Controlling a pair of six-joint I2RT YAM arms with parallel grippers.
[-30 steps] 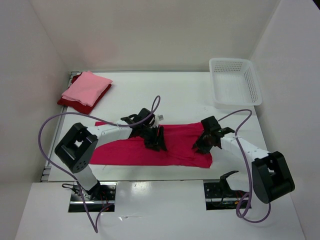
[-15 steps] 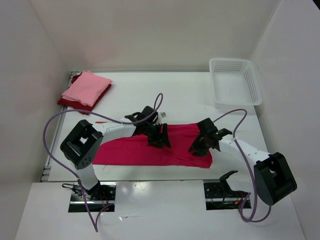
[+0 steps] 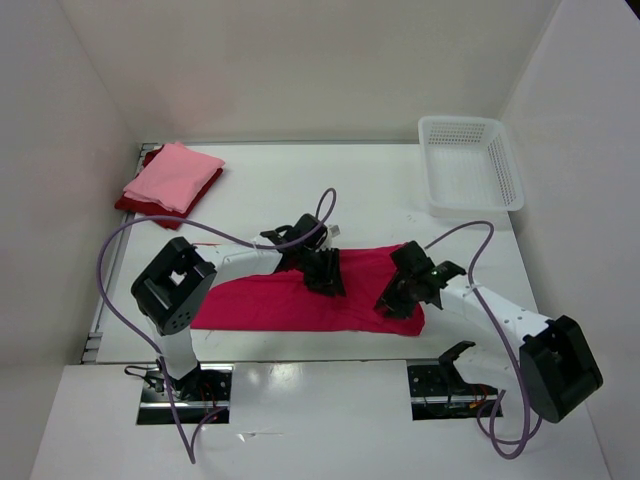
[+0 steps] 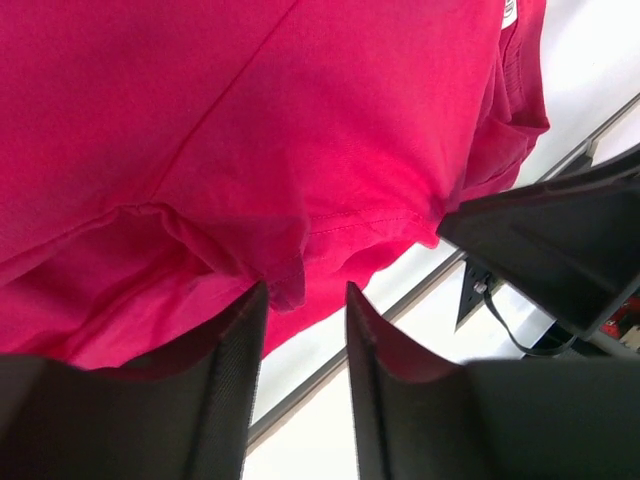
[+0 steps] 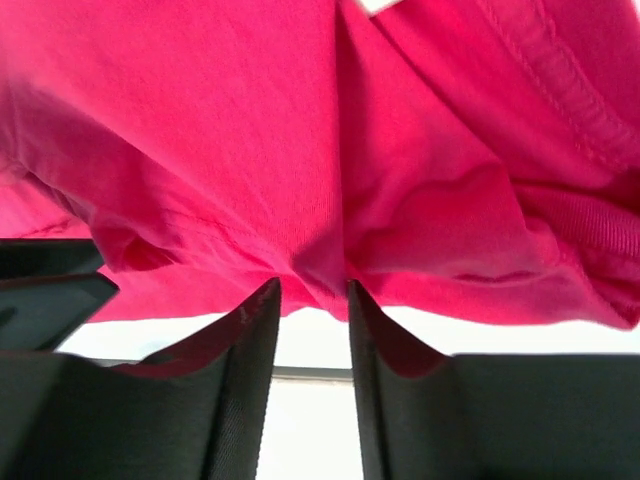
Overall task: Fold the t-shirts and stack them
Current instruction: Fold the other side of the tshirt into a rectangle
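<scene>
The crimson-magenta t-shirt (image 3: 255, 300) lies spread across the middle of the table. My left gripper (image 3: 326, 276) is closing on a fold of its far edge, which shows between the tips in the left wrist view (image 4: 305, 290). My right gripper (image 3: 394, 299) is part open around a bunch of the same shirt near its collar end, seen in the right wrist view (image 5: 313, 285). The cloth (image 5: 420, 150) lies on the white table. The light pink t-shirt (image 3: 172, 175) lies folded on the folded dark red t-shirt (image 3: 133, 204) at the back left.
A white mesh basket (image 3: 470, 165) stands at the back right. White walls close in the table on the left, back and right. The table's near metal edge (image 4: 400, 300) runs just beyond the shirt's front hem. Purple cables loop over both arms.
The left gripper has moved right and slightly toward the back, the right one toward the near edge and slightly left. The shirt's far-left corner has drawn in and the cloth looks slightly shorter left to right.
</scene>
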